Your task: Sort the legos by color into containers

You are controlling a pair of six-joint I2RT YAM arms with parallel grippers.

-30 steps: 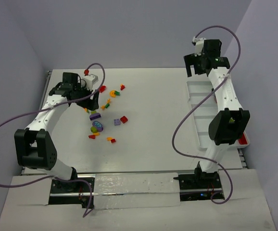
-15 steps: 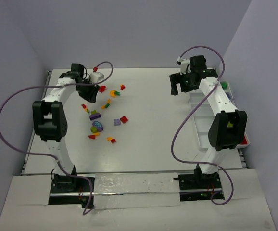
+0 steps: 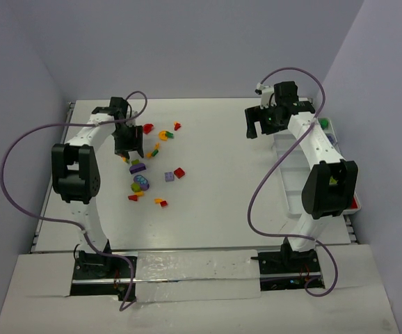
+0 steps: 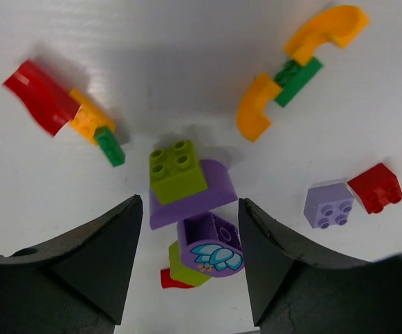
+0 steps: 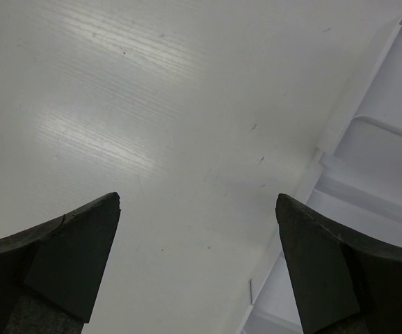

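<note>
The legos lie scattered at the table's left middle: a red one (image 3: 147,128), an orange and green cluster (image 3: 165,134), a lilac one (image 3: 169,177) and others. My left gripper (image 3: 128,142) hangs open just over this pile. In its wrist view the fingers (image 4: 110,257) flank a purple flower-print brick (image 4: 215,247) without touching it, below a lime brick (image 4: 178,169) on a purple arch (image 4: 218,191). My right gripper (image 3: 260,124) is open and empty over bare table, left of the white tray of containers (image 3: 284,156), whose edge shows in the right wrist view (image 5: 389,139).
A green brick (image 3: 322,122) lies in the tray's far compartment and a red one (image 3: 352,202) in its near end. A clear plastic strip (image 3: 194,268) runs along the near edge between the arm bases. Purple cables loop beside both arms.
My right gripper swung left off the tray's far end to the bare table and then held still. My left arm swung its elbow forward and the gripper shifted over the pile.
</note>
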